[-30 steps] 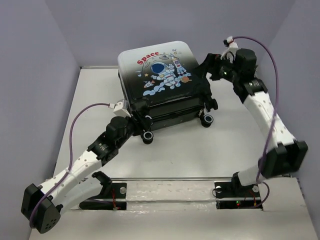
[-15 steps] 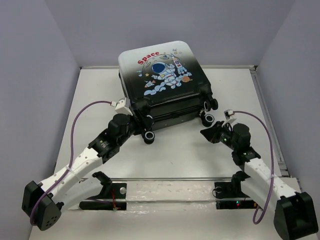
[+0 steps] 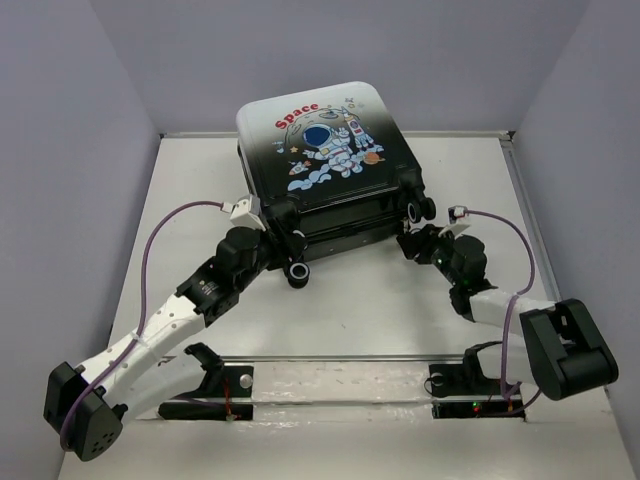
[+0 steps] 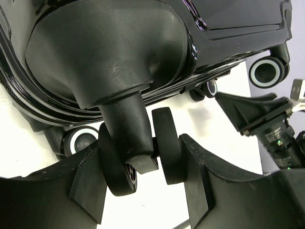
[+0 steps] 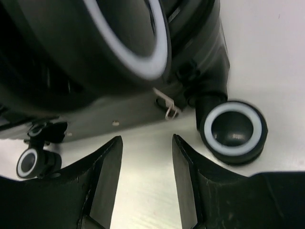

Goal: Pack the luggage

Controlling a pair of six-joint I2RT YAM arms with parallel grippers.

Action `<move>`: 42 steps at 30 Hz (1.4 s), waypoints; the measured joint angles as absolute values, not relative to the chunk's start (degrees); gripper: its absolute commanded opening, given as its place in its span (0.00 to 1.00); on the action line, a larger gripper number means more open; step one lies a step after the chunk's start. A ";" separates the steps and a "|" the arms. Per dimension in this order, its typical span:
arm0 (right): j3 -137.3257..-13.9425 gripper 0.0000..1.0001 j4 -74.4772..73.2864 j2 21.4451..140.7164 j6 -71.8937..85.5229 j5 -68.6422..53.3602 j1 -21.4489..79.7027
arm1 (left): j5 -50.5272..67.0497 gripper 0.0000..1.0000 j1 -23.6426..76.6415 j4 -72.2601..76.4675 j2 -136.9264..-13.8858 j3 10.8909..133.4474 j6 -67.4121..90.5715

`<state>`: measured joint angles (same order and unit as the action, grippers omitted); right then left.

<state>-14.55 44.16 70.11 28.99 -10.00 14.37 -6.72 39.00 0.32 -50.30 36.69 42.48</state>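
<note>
The luggage [image 3: 320,150] lies flat and closed at the table's back centre, astronaut print facing up. My left gripper [image 3: 289,262] is at its near-left corner. In the left wrist view that gripper [image 4: 143,164] is shut on the corner's black double wheel [image 4: 167,148], one finger against each outer face. My right gripper [image 3: 411,243] sits low at the near-right corner. In the right wrist view it [image 5: 145,143] stands open over bare table. A white-ringed wheel [image 5: 232,131] is just right of its right finger [image 5: 190,176], and the dark shell [image 5: 95,81] is ahead.
A small metal zipper pull [image 5: 167,109] hangs from the shell just ahead of the right fingers. Another ringed wheel [image 3: 418,210] sticks out at the suitcase's right side. Grey walls close the table on three sides. A rail [image 3: 340,360] with the arm bases runs along the near edge.
The right arm swung from the suitcase's back-right side down to the front, then in toward the near-right wheel; its jaws went from fully open to part open. The left arm and suitcase have not moved.
</note>
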 measured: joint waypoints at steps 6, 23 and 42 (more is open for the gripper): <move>-16.62 0.53 54.78 77.03 25.85 -9.28 14.33 | -6.61 0.06 39.00 0.34 -50.30 36.69 42.50; -18.81 0.09 68.99 89.93 22.24 -12.80 14.13 | -6.68 0.06 39.00 0.93 -50.30 36.69 42.57; -22.09 0.07 63.33 87.35 21.56 0.43 38.52 | -1.30 0.06 38.59 -0.32 -56.99 42.52 44.29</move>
<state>-22.09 63.33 87.35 21.56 0.43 38.52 -1.30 38.59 -0.32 -56.99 42.52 44.29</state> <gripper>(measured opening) 0.097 0.648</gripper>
